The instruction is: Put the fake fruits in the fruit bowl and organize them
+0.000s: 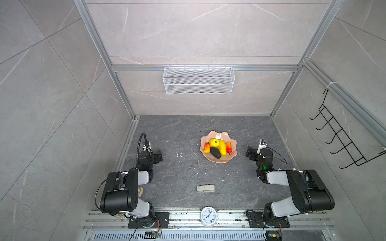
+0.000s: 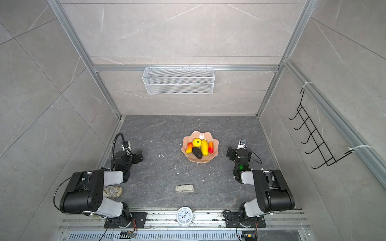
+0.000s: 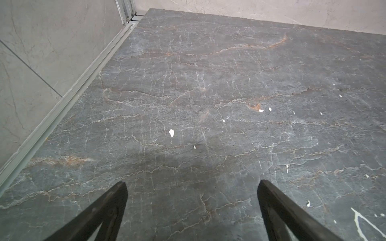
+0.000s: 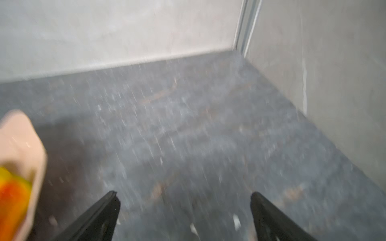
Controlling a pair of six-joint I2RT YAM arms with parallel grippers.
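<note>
The salmon-pink fruit bowl (image 1: 224, 159) (image 2: 206, 159) sits right of the floor's middle in both top views. In it lie the fake fruits: a round yellow one (image 1: 214, 142), a long yellow one (image 1: 222, 147), a blackish oval (image 1: 215, 153) and two red-orange mango shapes (image 1: 207, 147) (image 1: 229, 147). My left gripper (image 1: 159, 155) (image 3: 191, 183) hangs open over bare floor, far left of the bowl. Just right of the bowl, my right gripper (image 1: 250, 152) (image 4: 183, 194) is open and empty. Its blurred wrist view catches the bowl's rim (image 4: 20, 141) and one mango shape (image 4: 12, 196).
A grey-beige block (image 1: 205, 188) lies near the front. A beige stone-like lump (image 2: 112, 191) sits by the left arm's base. A white clock (image 1: 208, 216) stands on the front rail. A white wire basket (image 1: 198, 80) hangs on the back wall, a black hook rack (image 1: 344, 133) on the right wall.
</note>
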